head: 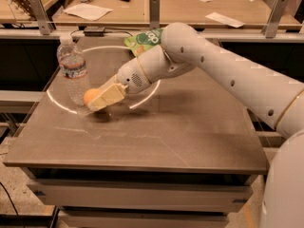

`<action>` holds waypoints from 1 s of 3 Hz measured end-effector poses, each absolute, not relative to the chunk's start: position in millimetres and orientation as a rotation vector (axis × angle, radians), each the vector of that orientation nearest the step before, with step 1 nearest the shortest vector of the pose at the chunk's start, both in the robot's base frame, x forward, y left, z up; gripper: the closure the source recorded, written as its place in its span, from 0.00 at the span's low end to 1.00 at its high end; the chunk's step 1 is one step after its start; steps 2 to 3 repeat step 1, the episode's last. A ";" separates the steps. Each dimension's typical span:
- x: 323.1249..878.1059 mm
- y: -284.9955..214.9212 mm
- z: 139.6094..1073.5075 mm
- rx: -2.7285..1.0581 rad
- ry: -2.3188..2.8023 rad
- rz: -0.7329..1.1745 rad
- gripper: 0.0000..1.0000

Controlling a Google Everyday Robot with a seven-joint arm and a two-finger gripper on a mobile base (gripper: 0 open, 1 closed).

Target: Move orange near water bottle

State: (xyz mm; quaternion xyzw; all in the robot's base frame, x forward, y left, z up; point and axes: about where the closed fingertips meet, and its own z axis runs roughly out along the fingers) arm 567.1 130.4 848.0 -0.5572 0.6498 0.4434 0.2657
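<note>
Camera view: the gripper point(100, 99) hangs low over the bench point(190, 132), its fingers opening around the orange point(90, 97), which sits at their tips. The water bottle point(72, 70) stands upright just beyond the fingertips, very near the orange. The danger, I think, is this small gap: if the arm reaches further, or the fingers open wider, they may knock the bottle over. The orange may also roll away.
</note>
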 end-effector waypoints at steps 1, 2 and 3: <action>565.9 126.4 846.9 -1.500 1.776 1.165 0.00; 565.9 126.4 846.9 -1.500 1.776 1.165 0.00; 565.9 126.4 846.9 -1.500 1.776 1.165 0.00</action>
